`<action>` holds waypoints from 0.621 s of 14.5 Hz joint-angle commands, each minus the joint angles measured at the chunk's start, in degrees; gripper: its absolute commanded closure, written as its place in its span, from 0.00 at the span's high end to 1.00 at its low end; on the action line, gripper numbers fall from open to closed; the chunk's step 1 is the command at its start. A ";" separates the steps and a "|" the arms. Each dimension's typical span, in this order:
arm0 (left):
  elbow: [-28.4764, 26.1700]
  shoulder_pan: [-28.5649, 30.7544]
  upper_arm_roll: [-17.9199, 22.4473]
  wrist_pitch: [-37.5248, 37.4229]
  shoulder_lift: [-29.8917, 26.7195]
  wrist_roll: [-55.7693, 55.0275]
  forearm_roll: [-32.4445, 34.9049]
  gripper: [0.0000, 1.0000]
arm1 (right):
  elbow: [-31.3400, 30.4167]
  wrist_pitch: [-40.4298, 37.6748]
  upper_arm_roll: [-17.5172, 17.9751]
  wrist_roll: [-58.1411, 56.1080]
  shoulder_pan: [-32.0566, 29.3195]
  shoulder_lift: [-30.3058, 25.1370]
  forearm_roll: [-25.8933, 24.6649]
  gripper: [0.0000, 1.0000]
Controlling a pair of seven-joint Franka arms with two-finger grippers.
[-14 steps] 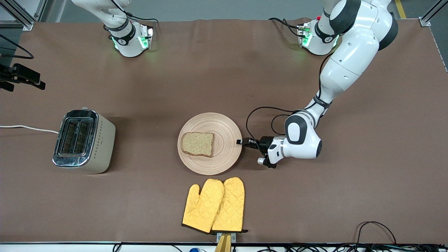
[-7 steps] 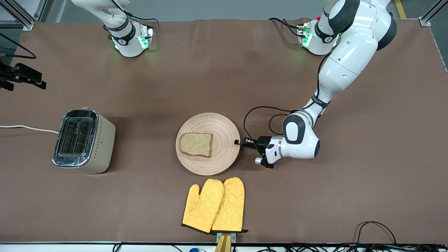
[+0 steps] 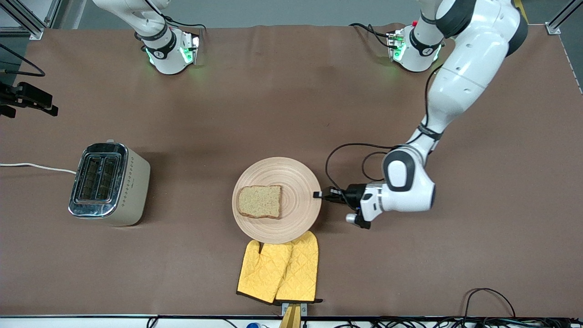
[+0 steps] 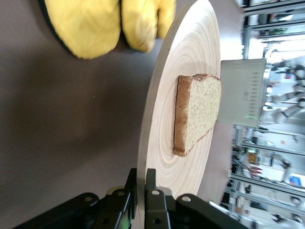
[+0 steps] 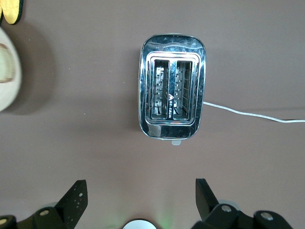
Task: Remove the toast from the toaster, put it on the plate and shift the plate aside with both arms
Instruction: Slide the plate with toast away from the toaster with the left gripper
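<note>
The round pale wooden plate point(image 3: 298, 189) with the toast point(image 3: 260, 202) on it is held a little above the table, its near rim over the tips of the yellow mitts point(image 3: 278, 271). My left gripper point(image 3: 317, 195) is shut on the plate's rim at the left arm's end. In the left wrist view its jaws pinch the rim point(image 4: 141, 183), with the plate point(image 4: 190, 81) and toast point(image 4: 198, 112) ahead. My right gripper point(image 5: 140, 191) is open and empty, high over the toaster point(image 5: 172, 93); it shows at the left edge of the front view.
The chrome and cream toaster point(image 3: 108, 183) stands toward the right arm's end, both slots empty, its white cord trailing off the table. The mitts point(image 4: 109, 24) lie near the front edge. My black right gripper point(image 3: 27, 98) sits at the right arm's end.
My left gripper has lifted the plate with the toast and carried it toward the front camera, so its rim now overlaps the mitt tips. The right arm's base has not moved.
</note>
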 commanded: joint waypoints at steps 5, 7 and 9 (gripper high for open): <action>0.72 18.71 -0.34 -21.07 -7.12 0.80 10.19 0.00 | 3.05 -0.77 -0.52 0.30 -0.95 -1.28 -1.03 1.00; 1.43 24.07 -0.34 -23.55 -6.86 2.81 14.86 0.00 | 3.05 -0.86 -0.69 0.21 -0.95 -1.37 -1.30 1.00; 1.00 28.74 -0.17 -23.65 -6.33 7.47 17.33 0.00 | 3.14 -0.86 -0.96 0.38 -1.04 -1.46 -0.95 1.00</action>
